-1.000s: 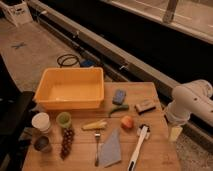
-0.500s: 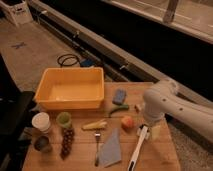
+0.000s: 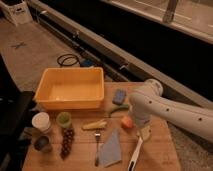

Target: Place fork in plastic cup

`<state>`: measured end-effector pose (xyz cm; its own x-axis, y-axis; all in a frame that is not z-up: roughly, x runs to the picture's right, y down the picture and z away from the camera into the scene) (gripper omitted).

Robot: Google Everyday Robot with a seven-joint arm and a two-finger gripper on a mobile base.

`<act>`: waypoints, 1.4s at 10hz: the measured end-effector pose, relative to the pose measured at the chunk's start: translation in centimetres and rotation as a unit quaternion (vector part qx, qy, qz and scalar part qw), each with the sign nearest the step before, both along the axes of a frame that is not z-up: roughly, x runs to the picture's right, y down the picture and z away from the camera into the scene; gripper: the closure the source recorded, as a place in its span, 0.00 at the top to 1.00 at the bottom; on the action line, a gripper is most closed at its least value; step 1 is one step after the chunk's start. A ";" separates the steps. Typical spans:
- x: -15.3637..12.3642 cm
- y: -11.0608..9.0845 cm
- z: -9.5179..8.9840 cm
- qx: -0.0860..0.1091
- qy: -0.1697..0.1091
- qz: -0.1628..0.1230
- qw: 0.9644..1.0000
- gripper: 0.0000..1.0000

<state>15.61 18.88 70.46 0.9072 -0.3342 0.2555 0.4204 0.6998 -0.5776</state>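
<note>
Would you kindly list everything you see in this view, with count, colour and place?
table: one, wooden, under everything
bin: one, yellow, rear left
white cup: one, white, left edge
plastic cup: one, light green, beside white cup
dark cup: one, dark grey, front left
grapes: one bunch, dark, before plastic cup
fork: one, silver-grey, front centre
yellowish piece: one, pale yellow, behind fork
cloth: one, blue-grey, right of fork
sponge: one, blue, right of bin
fruit: one, orange-red, centre
brush: one, white-handled, front right
cable: one, black, floor behind table
arm: one, white, from right
tool: one, pale, over brush's far end, open
</note>
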 end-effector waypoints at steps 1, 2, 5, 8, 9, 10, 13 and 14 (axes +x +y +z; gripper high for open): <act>0.1 0.0 0.0 0.000 0.000 0.001 1.000 0.80; 0.4 0.1 -0.1 -0.003 0.004 0.001 1.000 0.80; 0.4 0.0 0.6 -0.009 0.008 -0.071 0.997 0.80; -4.0 -2.0 3.3 -0.013 -0.032 -0.142 0.989 0.80; -5.8 -2.6 4.0 -0.011 -0.048 -0.159 0.986 0.80; -7.9 -3.3 4.5 -0.006 -0.069 -0.175 0.982 0.80; -14.8 -4.9 3.6 0.028 -0.160 -0.204 0.965 0.80; -15.5 -5.1 3.4 0.033 -0.172 -0.208 0.962 0.80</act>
<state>0.08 13.74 73.81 0.5574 -0.6759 0.4822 0.8302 0.4601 -0.3147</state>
